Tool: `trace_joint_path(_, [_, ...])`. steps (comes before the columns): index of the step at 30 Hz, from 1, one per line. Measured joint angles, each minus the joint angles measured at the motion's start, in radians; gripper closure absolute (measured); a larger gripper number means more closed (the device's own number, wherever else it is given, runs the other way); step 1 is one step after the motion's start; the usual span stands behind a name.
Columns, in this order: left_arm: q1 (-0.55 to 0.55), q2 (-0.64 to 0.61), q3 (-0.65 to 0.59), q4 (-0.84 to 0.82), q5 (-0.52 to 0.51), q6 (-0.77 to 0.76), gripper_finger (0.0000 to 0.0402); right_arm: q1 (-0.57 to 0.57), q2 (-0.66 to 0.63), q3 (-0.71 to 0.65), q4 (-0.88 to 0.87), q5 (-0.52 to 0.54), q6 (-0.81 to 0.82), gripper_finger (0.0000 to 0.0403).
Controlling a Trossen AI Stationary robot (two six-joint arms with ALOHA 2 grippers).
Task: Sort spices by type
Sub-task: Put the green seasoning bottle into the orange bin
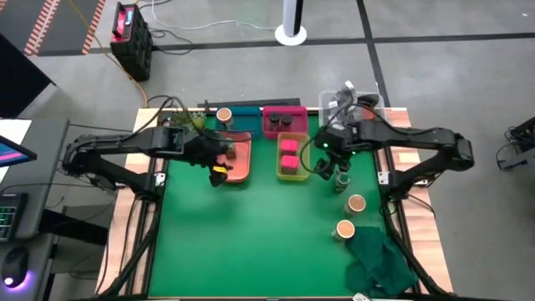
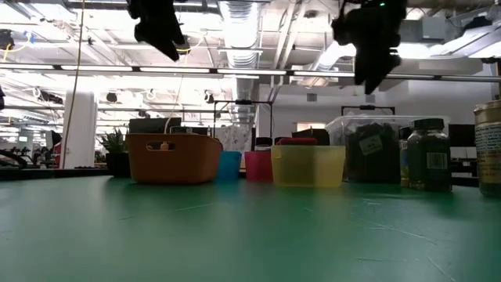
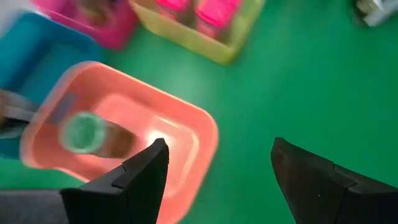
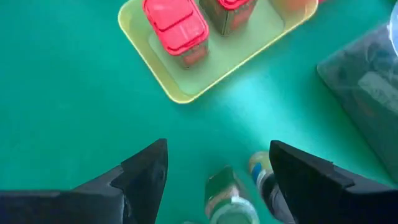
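Two tools at work, sorting midway. High view: left tool (image 1: 219, 170) over orange tray (image 1: 244, 165); right tool (image 1: 328, 165) above green-topped jars (image 1: 342, 177) on bench (image 1: 251, 242); tan-topped jars (image 1: 356, 203) unsorted, close together.

Left wrist view: fingers (image 3: 144, 174) apart, empty; one green-topped jar (image 3: 84, 132) lies in orange tray.

Right wrist view: fingers (image 4: 140, 171) apart, empty, jars (image 4: 233, 202) beneath; pink boxes (image 4: 176, 25) in yellow tray (image 4: 177, 93). Next, likely: descend, straddle single jar.
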Motion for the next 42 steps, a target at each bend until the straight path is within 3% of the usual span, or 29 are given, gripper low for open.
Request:
trace_joint_path(2, [0.011, 0.026, 0.0, -0.006, 0.068, 0.027, 0.0132, 0.014, -0.032, -0.011, -0.012, 0.015, 0.038, 0.0096])
trace_joint_path(7, [0.012, 0.08, 0.0, 0.009, 0.088, 0.082, 0.0132, 0.037, -0.105, -0.014, -0.11, 0.092, 0.157, 0.0096])
trace_joint_path(11, [0.012, 0.106, 0.0, 0.058, 0.087, 0.083, 0.0132, 0.034, -0.124, -0.014, -0.21, 0.069, 0.244, 0.0096])
trace_joint_path(16, [0.013, 0.103, 0.0, 0.076, 0.065, 0.083, 0.0132, 0.063, -0.118, -0.043, -0.326, 0.036, 0.467, 0.0096])
trace_joint_path(28, [0.018, 0.101, 0.0, 0.072, 0.06, 0.068, 0.0132, 0.186, -0.117, -0.194, -0.189, -0.011, 0.761, 0.0096])
trace_joint_path(42, [0.018, 0.101, 0.0, 0.058, 0.144, 0.096, 0.0132, 0.179, -0.11, -0.348, 0.019, -0.04, 0.846, 0.0096])
